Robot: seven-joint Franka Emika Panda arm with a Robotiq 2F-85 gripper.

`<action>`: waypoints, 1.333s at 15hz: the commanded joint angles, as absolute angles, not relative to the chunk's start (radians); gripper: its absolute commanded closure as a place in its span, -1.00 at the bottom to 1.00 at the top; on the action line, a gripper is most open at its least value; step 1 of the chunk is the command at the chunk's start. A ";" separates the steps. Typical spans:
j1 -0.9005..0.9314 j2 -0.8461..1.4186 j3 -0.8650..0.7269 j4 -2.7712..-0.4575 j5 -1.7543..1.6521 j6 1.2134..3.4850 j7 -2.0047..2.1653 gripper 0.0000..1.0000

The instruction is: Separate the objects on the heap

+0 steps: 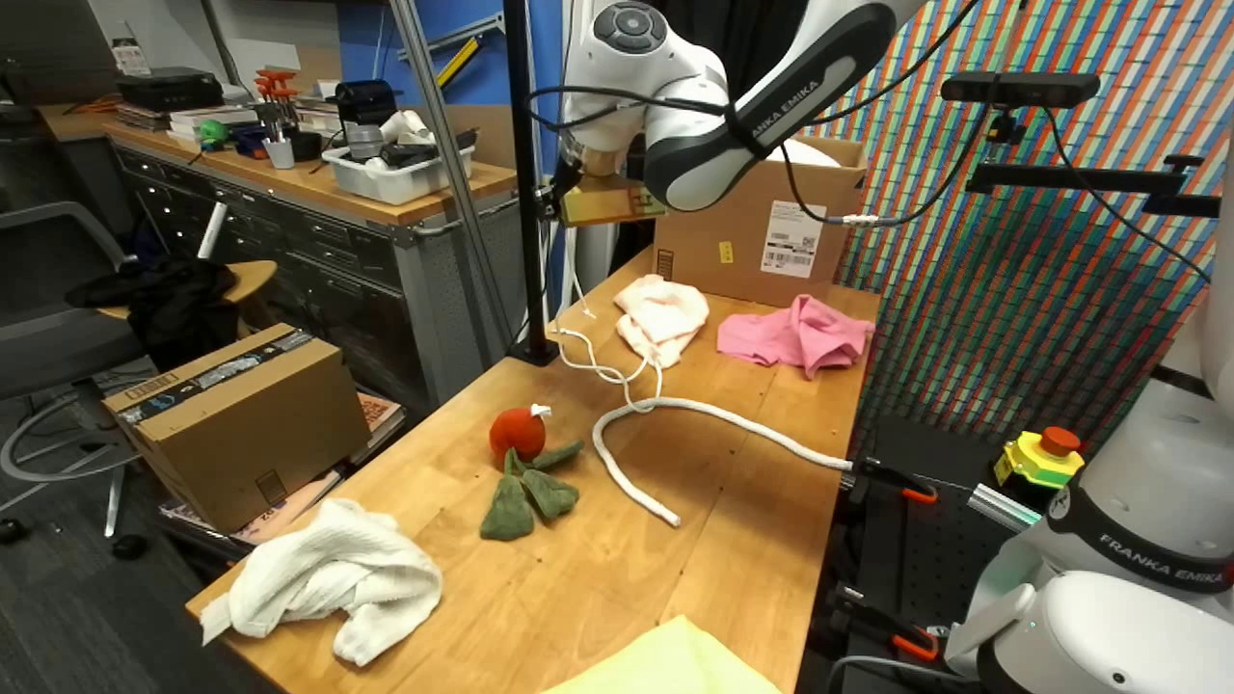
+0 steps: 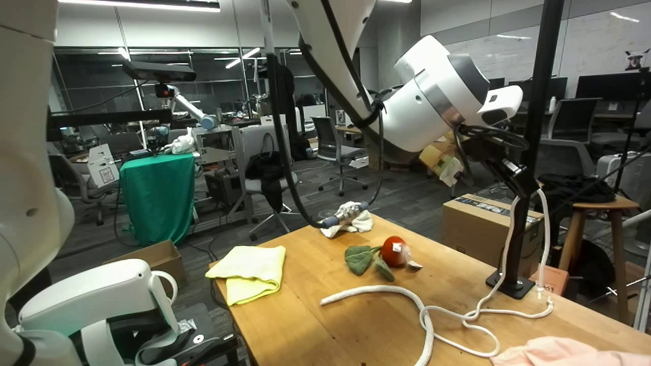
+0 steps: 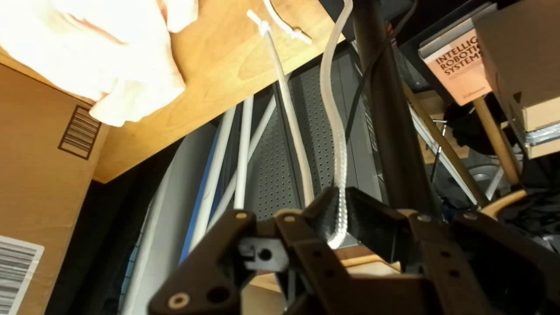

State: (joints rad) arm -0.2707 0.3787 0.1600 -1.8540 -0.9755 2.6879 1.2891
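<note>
The gripper (image 3: 340,205) is closed, with the thin white cord (image 3: 336,118) pinched between its fingers (image 3: 372,212) and hanging down to the table (image 1: 617,578), where it touches the thick rope (image 2: 428,335), while the red ball (image 1: 517,436), the green leaves (image 1: 508,511) and the white cloth (image 1: 333,573) lie apart from both.

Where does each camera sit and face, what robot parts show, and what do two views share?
Wrist view: on the wrist, facing the peach cloth and table; pincer at bottom.
An exterior view: from the yellow cloth end, facing the cardboard box; arm at top, base at right.
An exterior view: from the peach cloth end, facing back toward the yellow cloth; base at left, arm overhead, pincer at right.
Both exterior views share the red round object and green leaves.
</note>
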 commanded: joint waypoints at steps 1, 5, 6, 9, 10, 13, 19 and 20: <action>-0.264 0.476 0.159 -1.747 -0.954 2.633 1.271 0.89; -0.104 0.529 -0.035 -1.695 -0.812 2.640 1.216 0.89; -0.086 0.540 -0.059 -1.682 -0.789 2.638 1.206 0.89; -0.049 0.565 -0.106 -1.660 -0.719 2.631 1.164 0.89; -0.044 0.567 -0.112 -1.661 -0.692 2.630 1.136 0.89; -0.012 0.578 -0.144 -1.658 -0.650 2.614 1.076 0.48; 0.025 0.572 -0.179 -1.676 -0.584 2.622 0.965 -0.51; 0.029 0.571 -0.185 -1.679 -0.574 2.626 0.952 -0.65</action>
State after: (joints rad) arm -0.0003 0.5668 -0.1502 -1.6980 -0.6214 2.6311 1.0169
